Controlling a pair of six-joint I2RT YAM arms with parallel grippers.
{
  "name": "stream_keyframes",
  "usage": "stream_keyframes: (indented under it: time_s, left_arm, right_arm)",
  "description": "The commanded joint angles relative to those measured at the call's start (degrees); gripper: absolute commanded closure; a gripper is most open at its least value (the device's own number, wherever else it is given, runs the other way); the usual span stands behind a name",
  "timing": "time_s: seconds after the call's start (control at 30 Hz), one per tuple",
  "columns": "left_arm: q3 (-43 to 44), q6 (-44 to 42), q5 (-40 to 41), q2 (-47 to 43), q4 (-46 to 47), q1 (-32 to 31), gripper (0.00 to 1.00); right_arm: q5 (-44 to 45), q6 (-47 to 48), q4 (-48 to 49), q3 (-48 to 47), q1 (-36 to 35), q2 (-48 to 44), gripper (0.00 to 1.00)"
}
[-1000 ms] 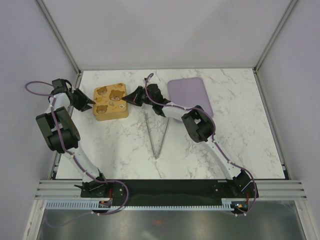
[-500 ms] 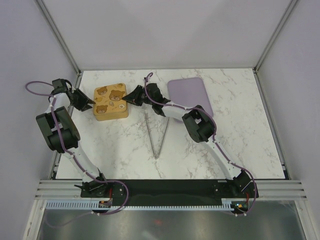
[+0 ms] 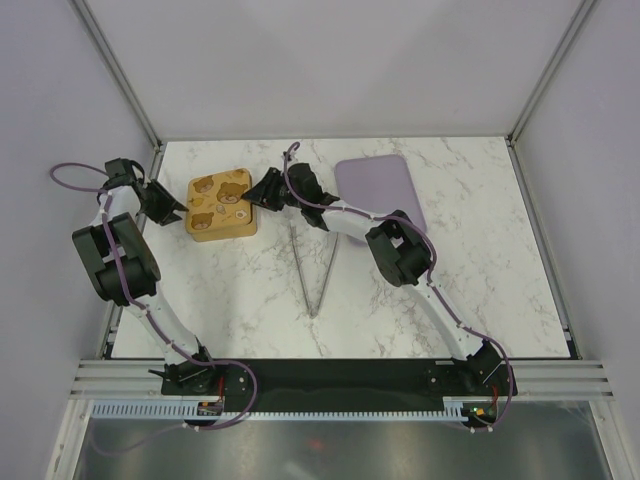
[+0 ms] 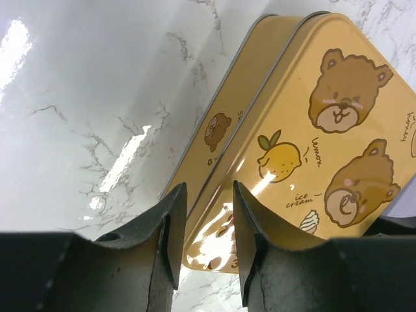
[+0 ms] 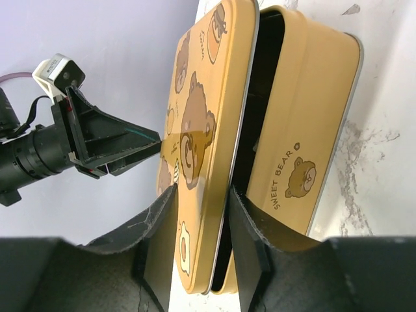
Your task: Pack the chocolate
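Observation:
No chocolate shows in any view. The golden-brown bear-printed box (image 3: 222,205) lies at the table's back left. Its lid (image 5: 201,130) stands slightly ajar over the base (image 5: 312,117), with a dark gap between them. My right gripper (image 5: 201,192) is open, and its fingers stand either side of the lid's right edge with small gaps. My left gripper (image 4: 207,188) is part open on the box (image 4: 312,130) at its left corner. One of its fingers rests on the lid and the other on the base's side. In the top view the left gripper (image 3: 178,208) and the right gripper (image 3: 255,192) flank the box.
An empty lilac tray (image 3: 380,190) lies right of the right gripper. Thin metal tongs (image 3: 310,275) lie in a V on the marble in front of the box. The left wall and a frame post (image 3: 155,165) stand close behind the left arm.
The right gripper's jaws have spread apart around the lid's edge and let it go. It has also turned slightly. The left gripper and the box stay put.

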State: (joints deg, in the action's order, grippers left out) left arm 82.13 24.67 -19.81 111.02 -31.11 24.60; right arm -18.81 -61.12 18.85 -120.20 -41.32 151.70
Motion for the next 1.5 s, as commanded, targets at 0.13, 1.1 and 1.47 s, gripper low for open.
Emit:
stream_keyframes:
  time_s: [0.13,1.1,1.47]
  left_arm:
    - [0.3,-2.7,1.0,-0.7,-0.2,-0.3,0.59]
    - [1.9,-2.8,-4.1,1.1,-0.1,-2.5,0.64]
    - [1.4,-2.8,-3.0,1.2,-0.1,-2.6,0.65]
  right_arm:
    - [3.6,5.7,-7.6,1.0,0.0,-3.0,0.57]
    - [4.4,7.5,-8.7,-3.4,-0.4,-0.5,0.42]
    - [5.5,6.6,-8.3,1.9,-0.9,-0.9,0.51]
